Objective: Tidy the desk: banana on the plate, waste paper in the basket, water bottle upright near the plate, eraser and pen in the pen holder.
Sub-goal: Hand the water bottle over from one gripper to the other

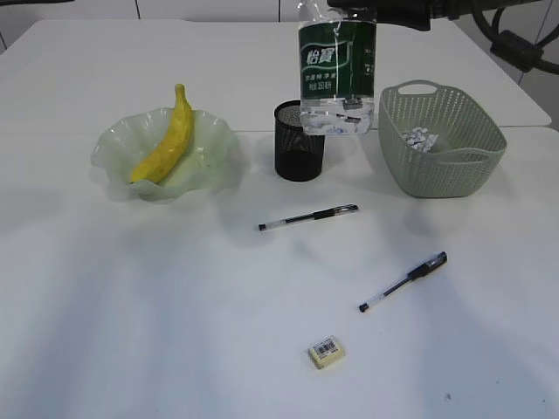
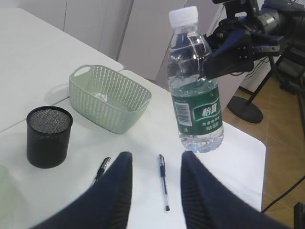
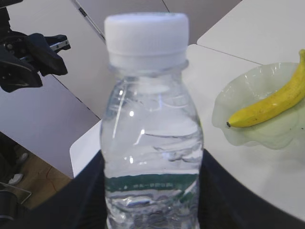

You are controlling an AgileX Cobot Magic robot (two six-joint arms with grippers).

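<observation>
The right gripper (image 2: 209,59) clasps the water bottle (image 1: 336,74) upright in the air, above the desk. The left gripper (image 2: 155,191) stands released, empty, over the desk (image 1: 131,297). The banana (image 1: 168,140) lies on the plate (image 1: 113,153) at nine o'clock of the holder. Crumpled paper (image 1: 419,138) sits in the basket. Two pens (image 1: 307,217) (image 1: 403,281) and the eraser (image 1: 326,353) lie toward six o'clock; the near-left desk is bare. The bottle's dark green label carries white Chinese characters; the eraser bears a barcode sticker.
</observation>
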